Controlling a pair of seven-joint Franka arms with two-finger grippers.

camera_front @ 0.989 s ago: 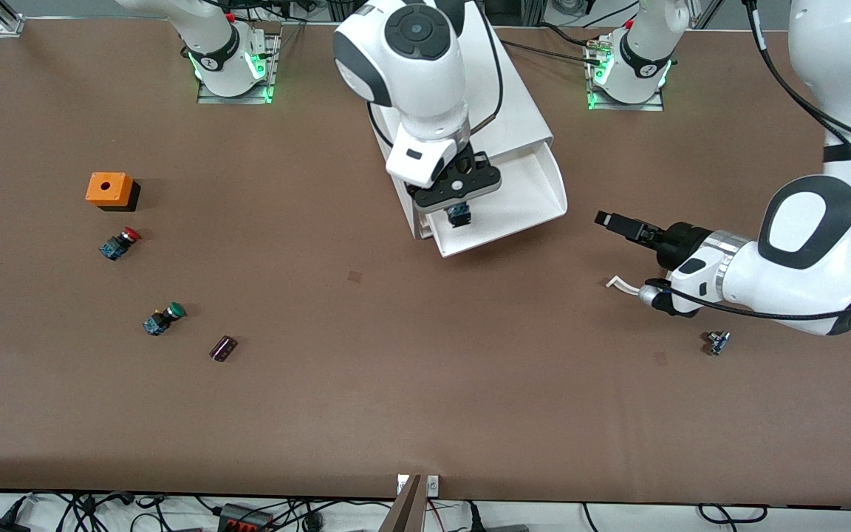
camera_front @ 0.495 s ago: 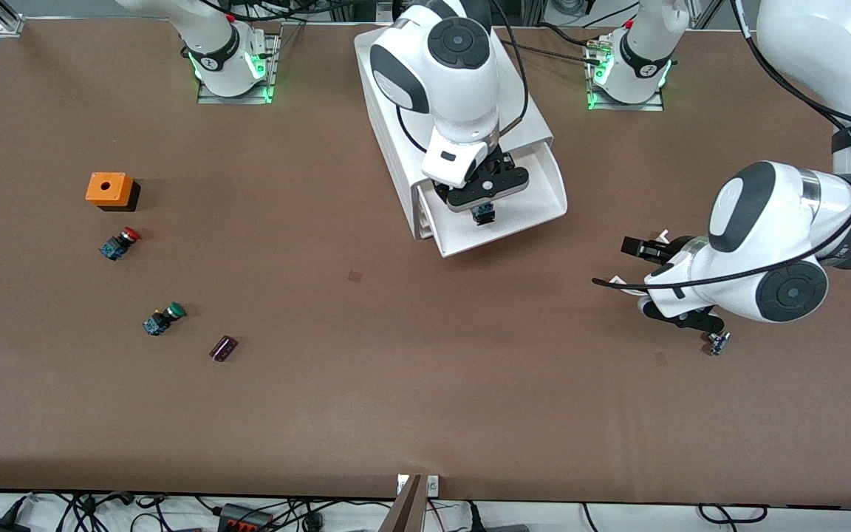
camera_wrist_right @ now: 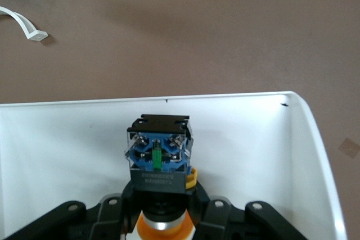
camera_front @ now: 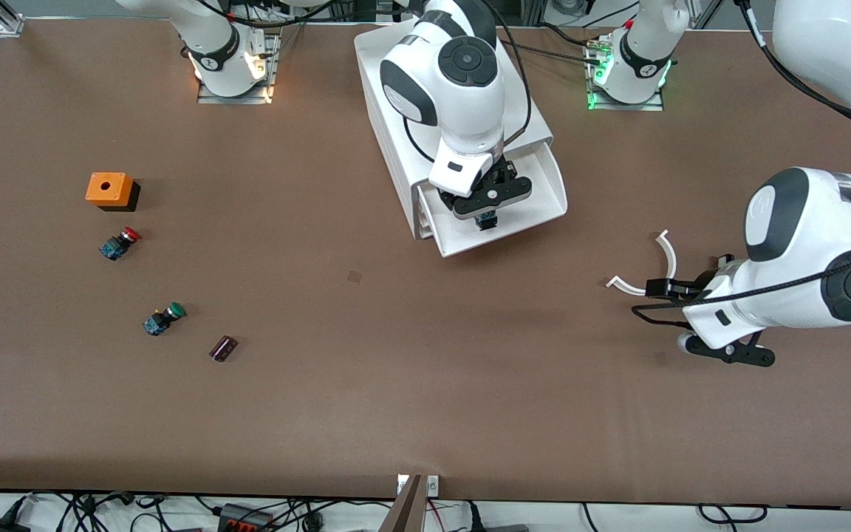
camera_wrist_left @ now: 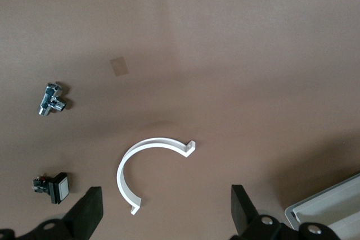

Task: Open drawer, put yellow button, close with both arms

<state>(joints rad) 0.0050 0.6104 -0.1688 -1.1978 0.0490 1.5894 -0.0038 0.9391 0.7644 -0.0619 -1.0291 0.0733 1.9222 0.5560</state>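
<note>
Yellow button [camera_wrist_right: 160, 195]: we log it clamped in the right gripper [camera_front: 486, 213], fingers closed on its body, blue base sticking out, over the open top drawer [camera_front: 536, 193] of the white cabinet [camera_front: 396, 148]. Left gripper [camera_wrist_left: 163, 217]: fingers spread wide, holding nothing, above the brown surface [camera_front: 396, 369] over a white curved clip [camera_wrist_left: 143, 167] at the left arm's end.

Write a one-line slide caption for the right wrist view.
Right hand shut on the yellow button, blue base leading, over the open white drawer.
</note>
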